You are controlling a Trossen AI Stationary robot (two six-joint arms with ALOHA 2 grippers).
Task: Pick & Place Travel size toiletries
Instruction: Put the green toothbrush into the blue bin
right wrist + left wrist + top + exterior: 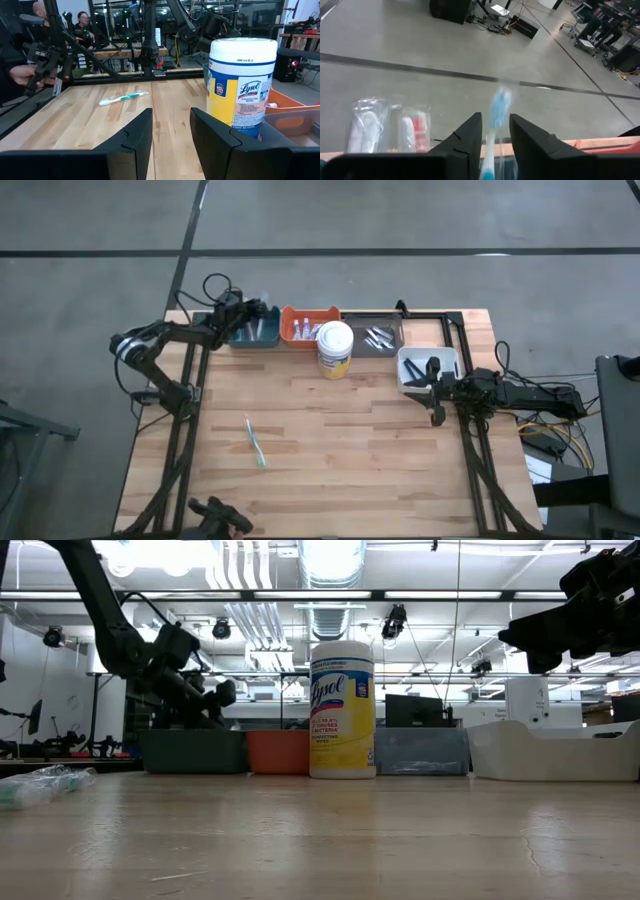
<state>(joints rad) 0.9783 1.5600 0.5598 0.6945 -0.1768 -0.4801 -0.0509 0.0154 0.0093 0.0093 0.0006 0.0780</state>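
Note:
My left gripper [495,137] hovers over the teal bin [243,333] at the table's far left, opening around a blue toothbrush [496,117] in a clear wrapper. Its head sticks out past the fingertips. Two more wrapped items [367,125] stand in that bin. A second teal toothbrush [256,443] lies flat on the table's near left and also shows in the right wrist view [122,98]. My right gripper [171,125] is open, level above the table beside the white bin [428,366], pointing toward the table's left. My left gripper is letting go of the wrapped toothbrush, between the two fingers [470,137], and the brush lies along them. The fingers slant down toward the far edge. The brush is being released into the teal bin, and the exact contact inside the clear wrapper is hard to see.
A yellow-and-white wipes canister [335,348] stands mid-table in front of the orange bin [308,327] and the grey bin [376,338]. The four bins line the far edge. Bare wood lies around the loose toothbrush. People sit beyond the table [82,22].

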